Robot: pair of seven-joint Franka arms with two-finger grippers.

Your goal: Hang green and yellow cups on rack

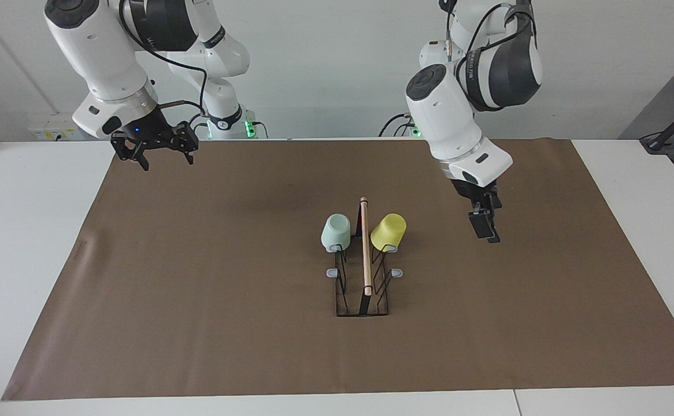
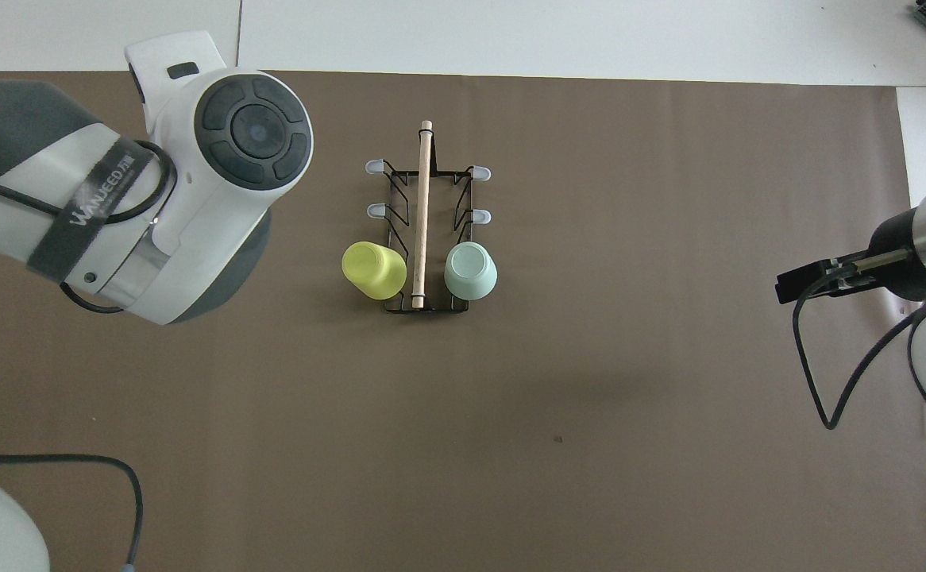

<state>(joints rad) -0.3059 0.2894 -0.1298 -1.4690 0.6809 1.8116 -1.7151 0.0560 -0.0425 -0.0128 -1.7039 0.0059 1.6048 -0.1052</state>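
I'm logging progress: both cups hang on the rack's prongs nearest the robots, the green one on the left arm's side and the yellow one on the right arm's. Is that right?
Not quite: the sides are swapped. The overhead view shows the yellow cup on the rack toward the left arm's end and the green cup toward the right arm's. Both do hang on the prongs nearest the robots.

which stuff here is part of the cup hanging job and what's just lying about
Part of the job:
- green cup, hung on a rack prong
- yellow cup, hung on a prong across the rod from it
- rack
- left gripper, over the mat beside the rack
- right gripper, over the mat's edge at its own end

Just there:
- brown mat
- white table
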